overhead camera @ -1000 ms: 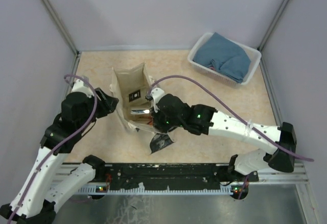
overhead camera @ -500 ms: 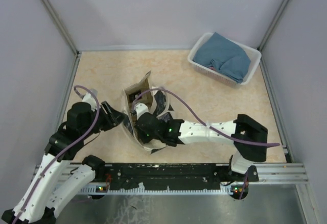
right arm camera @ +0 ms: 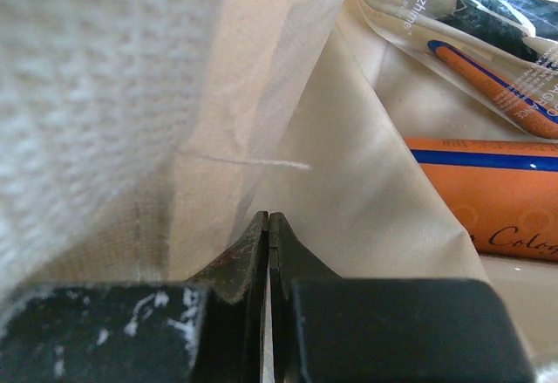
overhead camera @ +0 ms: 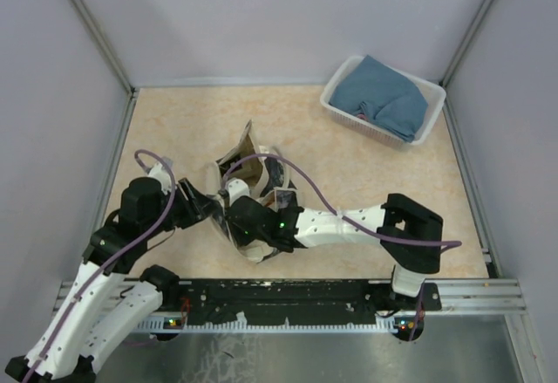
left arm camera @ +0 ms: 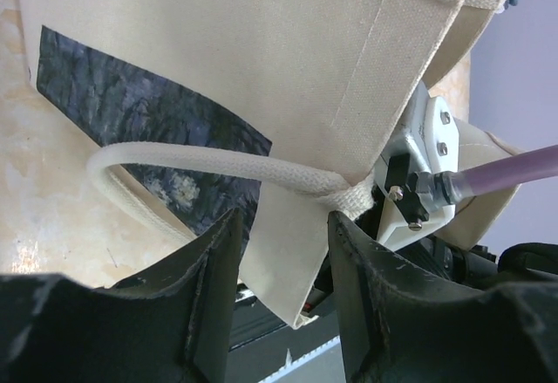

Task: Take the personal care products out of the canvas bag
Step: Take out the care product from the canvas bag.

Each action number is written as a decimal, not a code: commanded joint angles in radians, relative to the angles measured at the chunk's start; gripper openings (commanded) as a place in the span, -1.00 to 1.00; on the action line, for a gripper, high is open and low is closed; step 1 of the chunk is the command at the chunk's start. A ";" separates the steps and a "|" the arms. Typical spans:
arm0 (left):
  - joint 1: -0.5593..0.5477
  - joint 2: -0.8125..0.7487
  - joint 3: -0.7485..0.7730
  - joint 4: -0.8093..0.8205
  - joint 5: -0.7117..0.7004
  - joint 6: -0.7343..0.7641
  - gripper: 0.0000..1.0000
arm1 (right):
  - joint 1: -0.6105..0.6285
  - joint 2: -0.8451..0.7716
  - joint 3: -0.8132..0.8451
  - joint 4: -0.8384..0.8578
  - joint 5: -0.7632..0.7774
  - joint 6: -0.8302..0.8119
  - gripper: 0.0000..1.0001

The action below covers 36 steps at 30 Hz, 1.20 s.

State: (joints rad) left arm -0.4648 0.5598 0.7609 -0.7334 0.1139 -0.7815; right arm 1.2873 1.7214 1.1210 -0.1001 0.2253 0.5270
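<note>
The canvas bag [left arm camera: 261,51] is slumping over as the right gripper [right arm camera: 268,226], jaws pressed together, is burrowing deeper beside the personal care products [right arm camera: 488,195] still inside; the left gripper [left arm camera: 283,252], jaws spread, is straddling its wall

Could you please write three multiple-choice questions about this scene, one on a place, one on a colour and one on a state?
1. Where on the table does the white basket stand?
A) far right corner
B) near left corner
C) middle of the near edge
2. What colour is the cloth in the basket?
A) red
B) blue
C) yellow
3. How is the right claw?
A) wide open
B) shut
C) out of view

1 A: the top view shows it at the far right.
2 B: the folded cloth is blue.
3 B: its fingers meet on the canvas bag fabric.
</note>
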 commanded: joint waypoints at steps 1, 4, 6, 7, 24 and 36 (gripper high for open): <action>-0.002 -0.005 0.052 0.073 0.025 0.005 0.01 | 0.015 -0.005 -0.075 -0.184 0.025 0.058 -1.00; -0.003 0.000 0.059 0.091 0.057 0.005 -0.01 | 0.015 -0.044 -0.088 -0.209 0.010 0.074 -1.00; -0.002 -0.003 0.070 0.104 0.070 0.002 -0.02 | 0.019 -0.059 -0.097 -0.231 0.005 0.096 -1.00; -0.002 -0.006 0.075 0.108 0.069 0.007 -0.03 | 0.022 -0.077 -0.113 -0.231 0.007 0.105 -1.00; -0.019 0.096 0.005 0.200 0.131 0.085 -0.05 | 0.024 -0.108 -0.109 -0.198 0.001 0.125 -1.00; -0.149 0.222 0.009 0.202 0.005 0.116 -0.32 | 0.024 -0.112 -0.073 -0.216 -0.007 0.104 -1.00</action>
State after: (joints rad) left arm -0.5644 0.7521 0.7696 -0.5346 0.1883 -0.6899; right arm 1.2957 1.5925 1.0367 -0.1799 0.2241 0.6434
